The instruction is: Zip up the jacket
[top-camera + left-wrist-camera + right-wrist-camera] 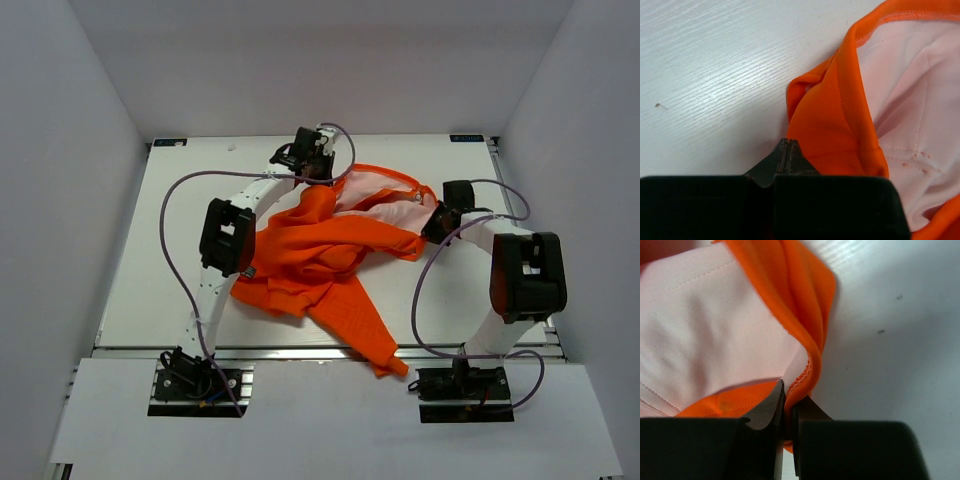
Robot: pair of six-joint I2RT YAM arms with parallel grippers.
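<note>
The jacket (320, 250) is heaped at the middle of the table (170, 300), an edge pinched by the right gripper (788, 410); the left gripper (788, 150) is closed at a fold (cloth between its tips cannot be confirmed). If pulled now, that fold may be lost. The long axis runs diagonally, lining upward toward the table's far edge.

A: Looking like soft matt cloth on the orange jacket (320, 250), with smoother, stitched pale lining (920, 100).
B: Yep, reading as streaky, faintly glossy white on the table (715, 75), matt black plastic on the left gripper (788, 150).
</note>
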